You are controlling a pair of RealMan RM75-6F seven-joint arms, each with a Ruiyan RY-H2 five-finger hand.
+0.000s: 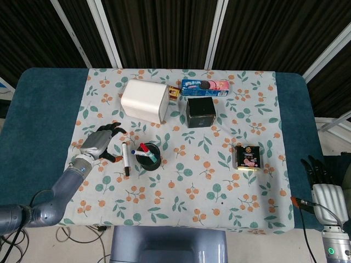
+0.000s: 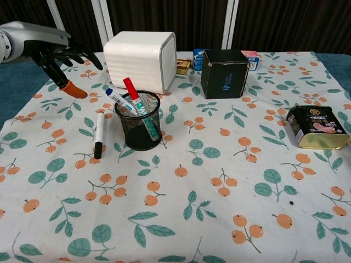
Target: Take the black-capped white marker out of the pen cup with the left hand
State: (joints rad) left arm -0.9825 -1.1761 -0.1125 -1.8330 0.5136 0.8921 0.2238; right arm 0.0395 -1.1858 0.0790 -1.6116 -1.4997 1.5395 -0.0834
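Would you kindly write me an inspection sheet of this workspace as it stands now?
Surface: floral cloth over a blue table.
Job's things: marker lies flat on the cloth left of the cup, black cap nearest the camera; cup holds other pens.
Clutter: white box, black box, tin, cookie pack.
Hands: left hand open above the cloth, apart from the marker; right hand open off the table's edge.
Cables: one by the right wrist.
Surroundings: dark slatted wall.
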